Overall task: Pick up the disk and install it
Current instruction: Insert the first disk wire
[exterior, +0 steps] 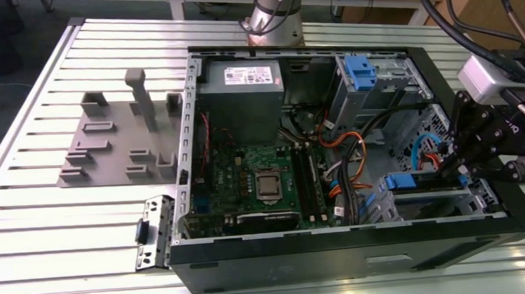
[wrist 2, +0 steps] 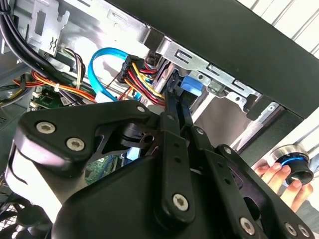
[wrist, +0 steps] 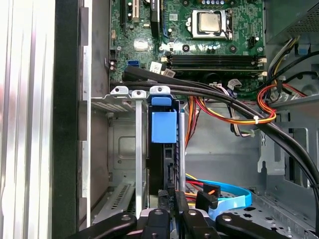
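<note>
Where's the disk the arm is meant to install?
The disk stands on edge in the metal drive cage at the case's corner on the exterior view's right, with the gripper right at it.

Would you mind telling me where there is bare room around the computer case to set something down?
The slatted table lies bare along the exterior view's left, around the grey fixture, and in front of the case. Inside the case, cables, motherboard and the pincer crowd everything.
</note>
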